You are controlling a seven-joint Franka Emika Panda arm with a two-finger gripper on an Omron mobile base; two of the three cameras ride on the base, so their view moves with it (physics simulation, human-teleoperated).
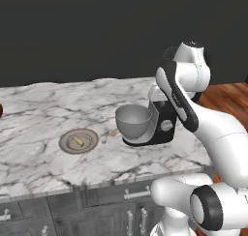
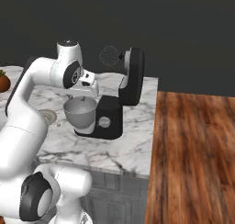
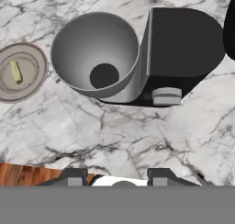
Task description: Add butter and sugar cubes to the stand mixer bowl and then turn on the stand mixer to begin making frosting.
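The stand mixer [image 1: 162, 121] stands on the marble counter [image 1: 43, 109] with its black head [image 2: 132, 76] tilted up and back, the wire whisk [image 2: 109, 56] raised well above the stand mixer bowl [image 1: 133, 121]. In the left base view the bowl sits at 9 o'clock of the mixer body, seated on the mixer's base, its rim unobstructed from above. The silver knob [image 2: 104, 122] faces the front edge of the counter.

In the hand view the bowl [image 3: 95, 53] lies at about 11 o'clock, its inside bare down to the dark round bottom. At 9 o'clock of it, near but apart, is the round grey plate [image 3: 22, 71] with the butter [image 3: 16, 71] lying on it. In the left base view the plate [image 1: 79, 140] is at 8 o'clock of the bowl, and a tiny tan speck, probably the sugar cubes [image 1: 113, 132], lies on the marble between plate and bowl.

The jaws [image 3: 117, 176] hang above the counter's front edge, at 6 o'clock of the mixer in the hand view, parted with nothing between them. Bare marble lies between them and the mixer. The counter ends just to the right of the mixer in the right base view, where wooden floor [image 2: 197, 159] begins.
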